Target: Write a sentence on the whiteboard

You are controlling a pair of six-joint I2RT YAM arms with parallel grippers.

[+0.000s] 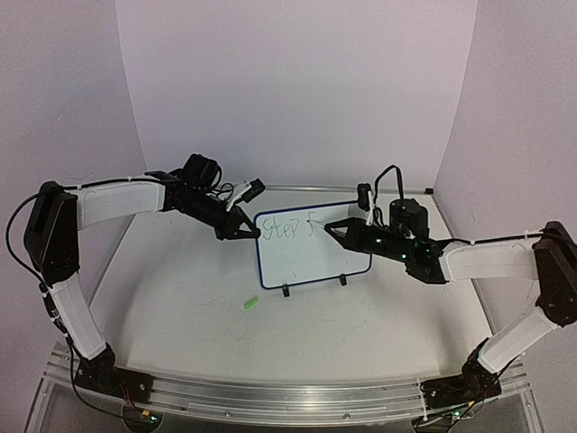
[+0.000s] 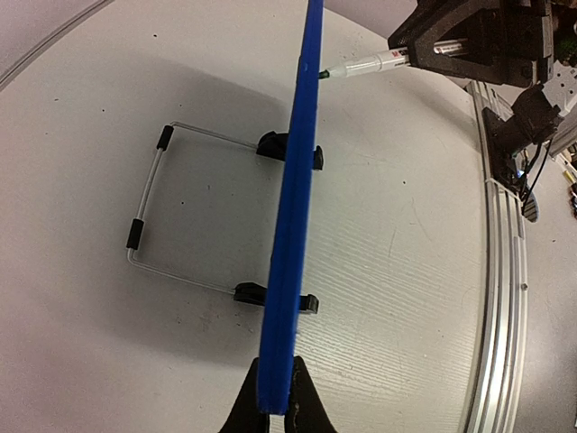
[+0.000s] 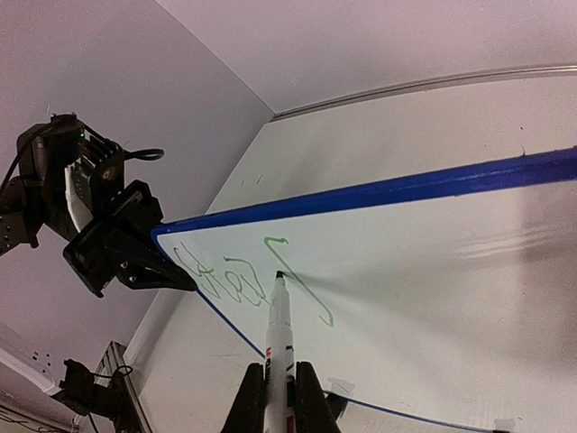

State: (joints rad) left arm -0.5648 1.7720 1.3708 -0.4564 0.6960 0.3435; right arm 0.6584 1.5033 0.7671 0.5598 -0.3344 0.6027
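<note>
The whiteboard (image 1: 311, 253) stands upright mid-table on its black clip feet (image 1: 286, 290). Its blue frame shows edge-on in the left wrist view (image 2: 293, 225), with the wire stand (image 2: 149, 207) behind it. My left gripper (image 1: 242, 230) is shut on the frame's upper left edge (image 2: 275, 397). My right gripper (image 1: 341, 231) is shut on a white marker (image 3: 278, 334), whose tip touches the board. The sentence (image 3: 225, 280) reads "Step" in green, plus one long stroke of a further letter (image 3: 302, 284).
A small green marker cap (image 1: 250, 305) lies on the table in front of the board's left side. An aluminium rail (image 1: 270, 392) runs along the near edge. Pale walls close in the back and both sides.
</note>
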